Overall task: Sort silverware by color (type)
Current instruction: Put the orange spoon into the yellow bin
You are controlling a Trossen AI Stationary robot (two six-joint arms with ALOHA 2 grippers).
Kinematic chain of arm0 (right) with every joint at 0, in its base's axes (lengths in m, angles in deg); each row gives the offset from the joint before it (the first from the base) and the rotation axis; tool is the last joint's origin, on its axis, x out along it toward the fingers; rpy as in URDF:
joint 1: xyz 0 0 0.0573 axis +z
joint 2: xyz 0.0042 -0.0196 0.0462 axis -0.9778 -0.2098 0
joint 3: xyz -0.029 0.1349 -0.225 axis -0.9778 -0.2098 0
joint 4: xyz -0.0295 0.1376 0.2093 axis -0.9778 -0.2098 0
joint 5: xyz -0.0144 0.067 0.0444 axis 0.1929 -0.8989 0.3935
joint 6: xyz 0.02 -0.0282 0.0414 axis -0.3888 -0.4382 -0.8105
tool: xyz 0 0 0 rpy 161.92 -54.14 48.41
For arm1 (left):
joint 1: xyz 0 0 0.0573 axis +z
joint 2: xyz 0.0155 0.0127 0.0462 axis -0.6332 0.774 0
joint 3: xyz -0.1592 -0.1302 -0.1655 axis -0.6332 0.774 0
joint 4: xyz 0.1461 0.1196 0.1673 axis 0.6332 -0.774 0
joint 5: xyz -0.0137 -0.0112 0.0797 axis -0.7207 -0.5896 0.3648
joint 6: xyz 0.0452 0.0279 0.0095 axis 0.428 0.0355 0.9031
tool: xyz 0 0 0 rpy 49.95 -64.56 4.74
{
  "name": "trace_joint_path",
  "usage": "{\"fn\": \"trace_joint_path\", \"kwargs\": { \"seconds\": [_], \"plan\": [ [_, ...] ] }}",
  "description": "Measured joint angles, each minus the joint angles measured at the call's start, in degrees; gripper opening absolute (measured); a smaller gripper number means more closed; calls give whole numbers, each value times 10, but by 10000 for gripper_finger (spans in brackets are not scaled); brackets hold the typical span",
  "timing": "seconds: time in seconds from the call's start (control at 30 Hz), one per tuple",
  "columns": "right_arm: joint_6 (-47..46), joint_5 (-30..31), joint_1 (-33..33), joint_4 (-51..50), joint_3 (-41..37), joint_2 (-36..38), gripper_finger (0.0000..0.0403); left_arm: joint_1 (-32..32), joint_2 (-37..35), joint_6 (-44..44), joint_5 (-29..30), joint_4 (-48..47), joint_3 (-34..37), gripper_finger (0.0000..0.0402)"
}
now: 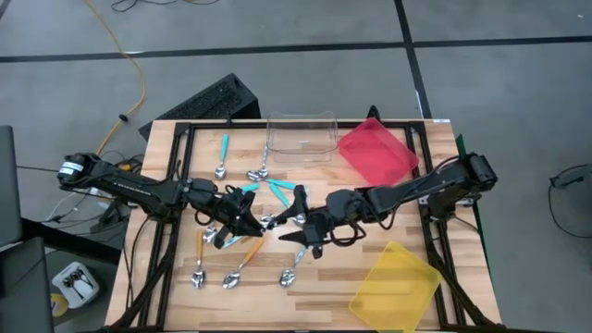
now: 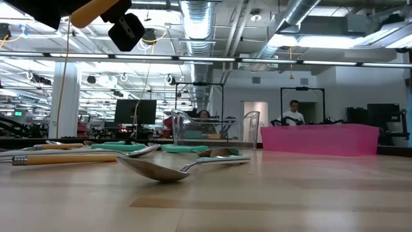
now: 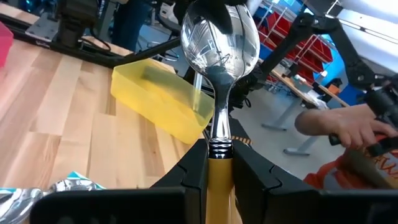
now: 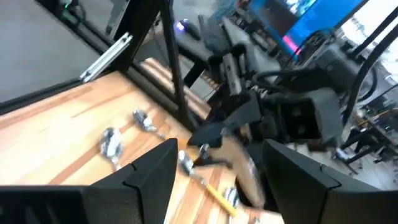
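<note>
My left gripper [image 1: 248,220] hovers over the table's middle, shut on an orange-handled spoon [image 3: 220,43] whose shiny bowl sticks out past the fingertips. My right gripper [image 1: 302,231] stands open just to its right, facing it, with the spoon reaching between the fingers [image 4: 217,168]. Other spoons lie flat on the wood: teal-handled ones [image 1: 223,154] [image 1: 277,190] toward the far side, orange-handled ones [image 1: 201,259] [image 1: 242,261] and a light blue one [image 1: 294,266] toward the near side. In the low view a spoon [image 2: 174,169] rests on its bowl. My left gripper pinches the spoon's orange handle [image 3: 219,180] between its two fingers, just behind the metal collar at the neck. The fingers come about level from the table's left and lie along the spoon. The spoon is lifted clear, its bowl pointing forward past the fingertips.
A clear tray [image 1: 301,139] stands at the far middle, a red tray [image 1: 376,153] at the far right and a yellow tray [image 1: 396,285] at the near right. A black frame [image 1: 176,176] edges the table. A person's hand [image 3: 348,124] shows beyond the table.
</note>
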Motion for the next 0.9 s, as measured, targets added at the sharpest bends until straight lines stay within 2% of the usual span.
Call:
{"fn": "trace_joint_path", "kwargs": {
  "seconds": [0.6, 0.73, 0.9],
  "plan": [
    [4, 20, -10, -3, -1, 0, 255, 8, 0, -11, 10, -17, 0, 36],
    [-10, 21, -21, -5, -1, 1, 226, 8, 0, -17, 10, -17, 0, 36],
    [-4, 18, -25, -8, -1, 1, 168, 8, 0, -18, 10, -16, 0, 36]
  ]
}}
